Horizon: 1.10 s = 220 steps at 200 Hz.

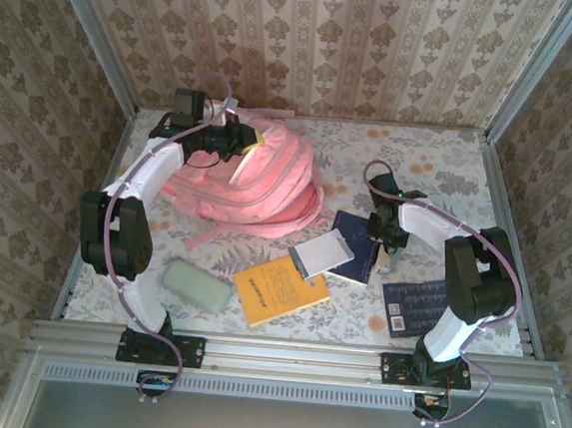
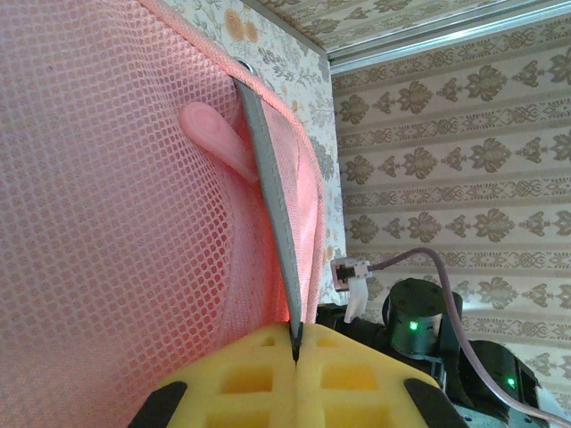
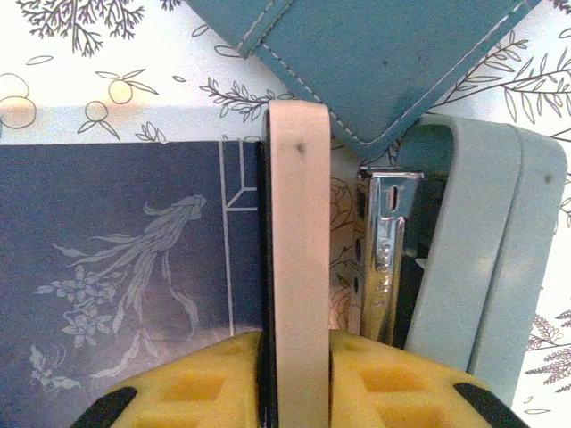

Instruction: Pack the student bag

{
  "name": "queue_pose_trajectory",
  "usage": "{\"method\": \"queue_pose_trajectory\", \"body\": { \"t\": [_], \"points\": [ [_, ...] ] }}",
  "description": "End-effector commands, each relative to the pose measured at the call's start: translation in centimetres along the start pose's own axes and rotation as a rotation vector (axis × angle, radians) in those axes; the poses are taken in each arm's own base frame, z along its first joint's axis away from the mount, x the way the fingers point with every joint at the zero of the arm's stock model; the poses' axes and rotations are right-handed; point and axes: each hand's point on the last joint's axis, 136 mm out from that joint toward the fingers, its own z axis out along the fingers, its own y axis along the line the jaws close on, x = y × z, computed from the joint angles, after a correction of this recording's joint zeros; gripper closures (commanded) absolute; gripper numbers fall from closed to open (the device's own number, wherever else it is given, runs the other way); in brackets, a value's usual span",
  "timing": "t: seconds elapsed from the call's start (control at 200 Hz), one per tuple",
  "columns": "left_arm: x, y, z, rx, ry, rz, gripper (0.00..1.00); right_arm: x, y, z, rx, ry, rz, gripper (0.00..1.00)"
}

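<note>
Left gripper point(image 2: 294, 346) pinches student bag point(image 2: 107, 223) mesh — right gripper point(image 3: 294, 361), beige slab point(image 3: 299, 223).

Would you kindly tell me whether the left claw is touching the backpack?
Touching. The left wrist view shows the grey trim of the backpack running straight into the shut left claw, which is clamped on it.

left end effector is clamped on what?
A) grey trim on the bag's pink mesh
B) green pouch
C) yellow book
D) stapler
A: in the left wrist view the left end effector has its yellow pads shut on the grey trim that edges the pink mesh of the student bag.
</note>
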Motion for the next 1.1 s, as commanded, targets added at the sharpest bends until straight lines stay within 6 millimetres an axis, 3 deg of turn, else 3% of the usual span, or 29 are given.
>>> {"method": "queue_pose_trajectory", "body": {
  "t": [0.0,0.24,0.42,0.545,0.76,0.98,1.065,1.095],
  "points": [
    [-0.4,-2.4,-0.9,0.072,-0.007,0.052,1.0,0.0,-0.7,-0.4,0.03,-0.01,0.007,0.84],
    [-0.9,-5.4,-1.9,0.109,0.0,0.088,1.0,-2.0,-2.1,-5.8,0.026,-0.155,-0.001,0.98],
    [-1.5,-9.0,-3.5,0.143,-0.018,0.119,1.0,-2.7,-0.8,-9.7,-0.108,-0.219,-0.003,1.0],
    [-1.6,-11.3,-4.6,0.169,-0.026,0.149,1.0,-3.2,1.5,-13.5,-0.303,-0.282,0.004,1.0],
    [-0.8,-14.5,-6.1,0.244,0.012,0.201,1.0,-4.5,7.6,-20.3,-0.698,-0.359,-0.017,1.0],
    [-0.4,-15.8,-6.6,0.308,0.035,0.215,1.0,-6.6,13.8,-24.5,-1.114,-0.353,0.058,1.0],
    [-0.4,-16.1,-6.7,0.333,0.038,0.215,1.0,-7.6,15.7,-25.6,-1.217,-0.356,0.074,1.0],
    [-0.2,-16.1,-6.8,0.335,0.04,0.216,1.0,-8.0,16.6,-25.1,-1.237,-0.34,0.072,1.0]
  ]
}}
